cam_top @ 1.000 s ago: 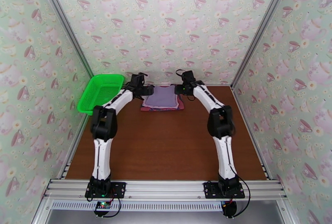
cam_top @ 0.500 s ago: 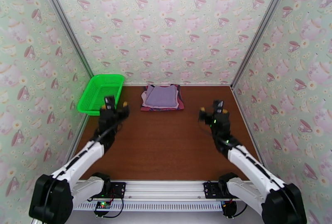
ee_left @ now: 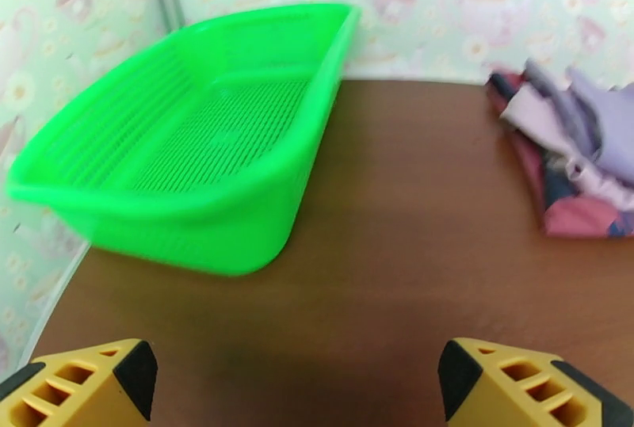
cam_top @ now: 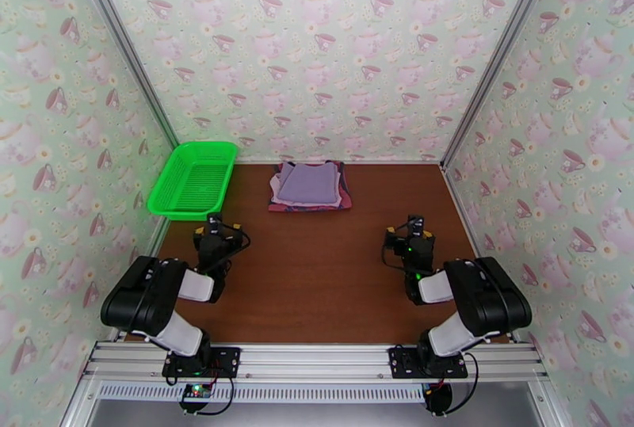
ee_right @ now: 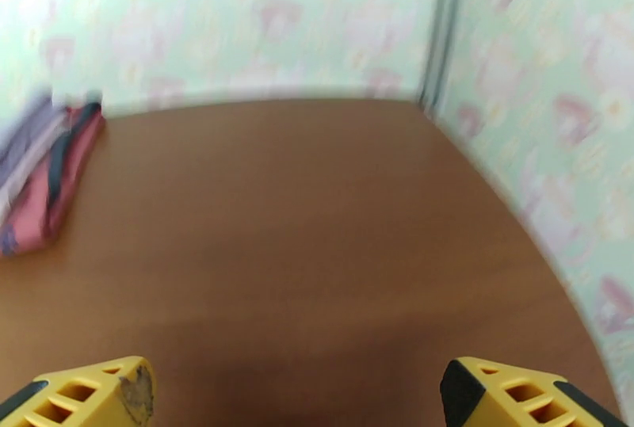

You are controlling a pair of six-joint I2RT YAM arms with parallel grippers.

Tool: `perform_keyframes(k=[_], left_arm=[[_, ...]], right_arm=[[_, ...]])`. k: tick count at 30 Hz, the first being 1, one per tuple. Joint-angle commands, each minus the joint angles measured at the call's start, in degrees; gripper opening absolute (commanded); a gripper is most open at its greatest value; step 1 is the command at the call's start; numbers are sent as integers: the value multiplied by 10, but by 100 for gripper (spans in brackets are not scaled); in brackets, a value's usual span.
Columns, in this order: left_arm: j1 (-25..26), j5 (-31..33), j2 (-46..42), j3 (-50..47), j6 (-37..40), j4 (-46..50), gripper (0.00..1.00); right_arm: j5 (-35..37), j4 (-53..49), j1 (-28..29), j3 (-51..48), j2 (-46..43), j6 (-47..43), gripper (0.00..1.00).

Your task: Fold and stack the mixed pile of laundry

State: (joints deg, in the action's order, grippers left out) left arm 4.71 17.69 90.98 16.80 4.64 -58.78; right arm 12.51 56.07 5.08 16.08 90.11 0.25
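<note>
The laundry pile (cam_top: 310,185) lies folded and stacked at the back middle of the table, a lavender shirt on top with pale pink and dusty-red layers beneath. Its left edge appears at the right of the left wrist view (ee_left: 572,153) and its right edge at the left of the right wrist view (ee_right: 43,169). My left gripper (cam_top: 215,229) is drawn back near its base, open and empty, its yellow fingertips (ee_left: 87,383) wide apart. My right gripper (cam_top: 410,234) is likewise drawn back, open and empty, fingertips (ee_right: 523,392) spread.
A green mesh basket (cam_top: 192,178) stands empty at the back left against the wall, close ahead of the left gripper (ee_left: 198,143). Papered walls and metal posts enclose the brown table (cam_top: 317,278) on three sides.
Both arms have pulled back from the stack at the far edge and folded down near their bases. The stack stays in place.
</note>
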Motion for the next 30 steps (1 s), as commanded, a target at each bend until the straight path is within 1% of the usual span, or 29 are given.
perform_keyframes(k=[1, 2, 4, 10, 17, 20, 27, 30], left_arm=[[-37, -100, -19, 36, -30, 40, 100], [-42, -112, -17, 34, -30, 34, 100], [-42, -110, -17, 34, -31, 34, 100], [-37, -103, -16, 30, -24, 27, 100], [-35, -110, -16, 34, -19, 32, 100], [-37, -120, -18, 41, -21, 50, 100], [-43, -140, -17, 38, -20, 41, 100], [-40, -135, -17, 38, -18, 41, 100]], right_arm=[[-118, -70, -39, 73, -19, 19, 100], [-118, -43, -41, 68, -11, 21, 100], [-118, -56, -41, 70, -16, 19, 100], [-118, -50, -40, 66, -15, 18, 100], [-116, -51, -39, 67, -14, 18, 100], [-116, -51, -39, 67, -13, 18, 100], [-116, -50, -38, 67, -15, 18, 100], [-116, -51, -39, 68, -14, 18, 100]])
